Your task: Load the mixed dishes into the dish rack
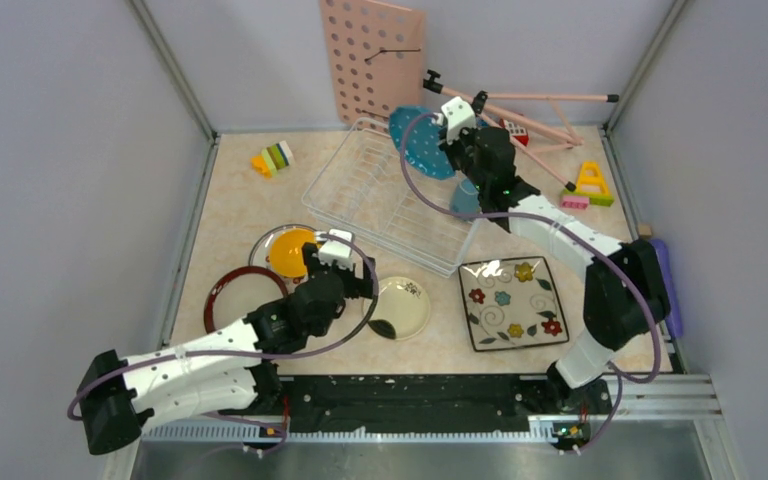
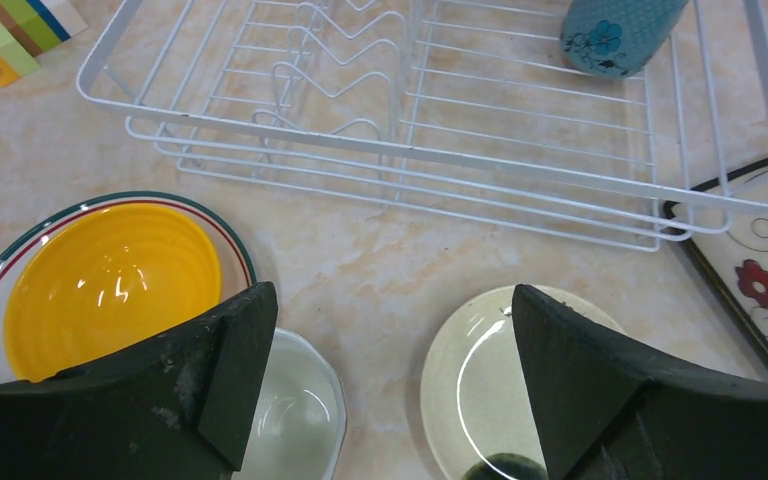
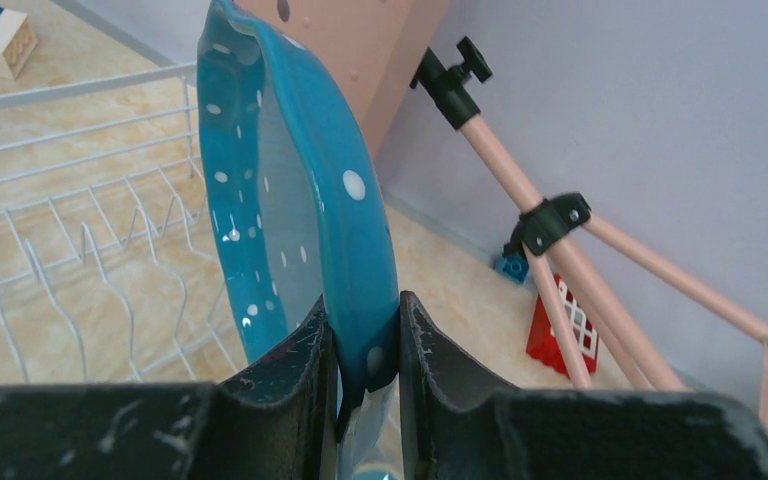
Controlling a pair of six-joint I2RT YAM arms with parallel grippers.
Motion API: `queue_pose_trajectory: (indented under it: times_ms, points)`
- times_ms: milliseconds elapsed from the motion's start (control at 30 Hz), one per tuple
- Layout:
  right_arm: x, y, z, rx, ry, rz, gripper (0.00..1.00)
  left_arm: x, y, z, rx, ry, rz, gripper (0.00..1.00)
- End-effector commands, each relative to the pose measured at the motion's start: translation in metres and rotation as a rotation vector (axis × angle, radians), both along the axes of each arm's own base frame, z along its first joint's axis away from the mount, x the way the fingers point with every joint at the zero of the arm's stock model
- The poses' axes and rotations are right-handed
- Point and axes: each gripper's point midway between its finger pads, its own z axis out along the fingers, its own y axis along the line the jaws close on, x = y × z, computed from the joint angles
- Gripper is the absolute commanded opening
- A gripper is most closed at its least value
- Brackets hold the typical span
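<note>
My right gripper (image 3: 365,305) is shut on the rim of the teal polka-dot plate (image 3: 290,190), holding it upright on edge above the middle of the far edge of the white wire dish rack (image 1: 360,195). A blue cup (image 2: 615,35) lies inside the rack. Over the table in front of the rack (image 2: 410,150), my left gripper (image 2: 390,300) hangs open and holds nothing. It sits between a small white dish (image 2: 295,410) and the cream plate with a black blotch (image 2: 480,380). The orange-yellow bowl (image 2: 110,285) rests on a rimmed plate to its left.
A dark-red-rimmed plate (image 1: 235,295) lies at the near left and the square flowered plate (image 1: 513,302) at the near right. A pink pegboard (image 1: 370,55) and a pink tripod (image 1: 520,105) stand behind the rack. Toy blocks (image 1: 273,158) lie at the far left, and a yellow one (image 1: 590,180) at the far right.
</note>
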Motion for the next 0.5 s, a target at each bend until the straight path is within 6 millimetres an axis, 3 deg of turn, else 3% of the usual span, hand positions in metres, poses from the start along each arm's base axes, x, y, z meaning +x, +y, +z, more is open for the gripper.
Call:
queue_pose_trajectory:
  times_ms: [0,167,467]
  points:
    - [0.019,0.007,0.142,0.146,-0.436,0.055,0.0,0.013,0.002,0.007,-0.019,-0.058,0.072,0.92]
    - [0.034,0.01,0.145,0.148,-0.517,0.047,0.0,0.015,0.01,0.003,-0.023,-0.067,0.118,0.92]
    - [0.057,0.03,0.129,0.137,-0.541,0.103,0.0,0.012,0.03,0.005,-0.103,-0.101,0.162,0.92]
